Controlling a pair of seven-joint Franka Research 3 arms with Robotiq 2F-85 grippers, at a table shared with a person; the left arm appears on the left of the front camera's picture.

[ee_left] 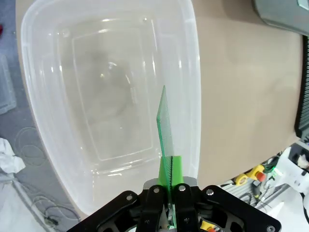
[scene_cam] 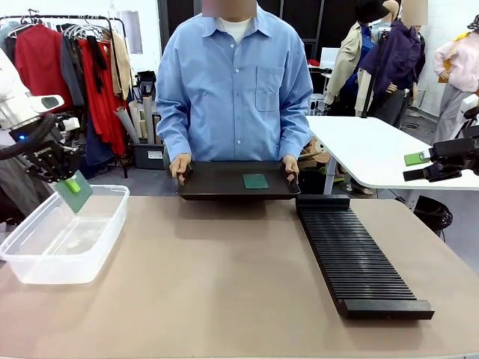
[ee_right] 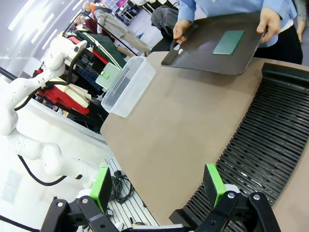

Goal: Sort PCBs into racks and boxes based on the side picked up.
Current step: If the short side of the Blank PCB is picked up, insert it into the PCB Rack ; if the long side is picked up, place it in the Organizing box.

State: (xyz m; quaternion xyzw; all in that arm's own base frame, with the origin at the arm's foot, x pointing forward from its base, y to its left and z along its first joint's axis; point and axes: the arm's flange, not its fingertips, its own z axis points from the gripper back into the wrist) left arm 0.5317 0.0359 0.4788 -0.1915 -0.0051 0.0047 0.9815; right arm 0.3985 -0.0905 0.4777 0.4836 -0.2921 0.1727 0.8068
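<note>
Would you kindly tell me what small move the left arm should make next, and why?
Most likely, open the left gripper and let the PCB drop. The gripper is shut on its edge and holds it pointing down over the inside of the clear box, just within one long wall. Beneath it I see only the box's floor. Lowering a touch first might soften the fall.
</note>
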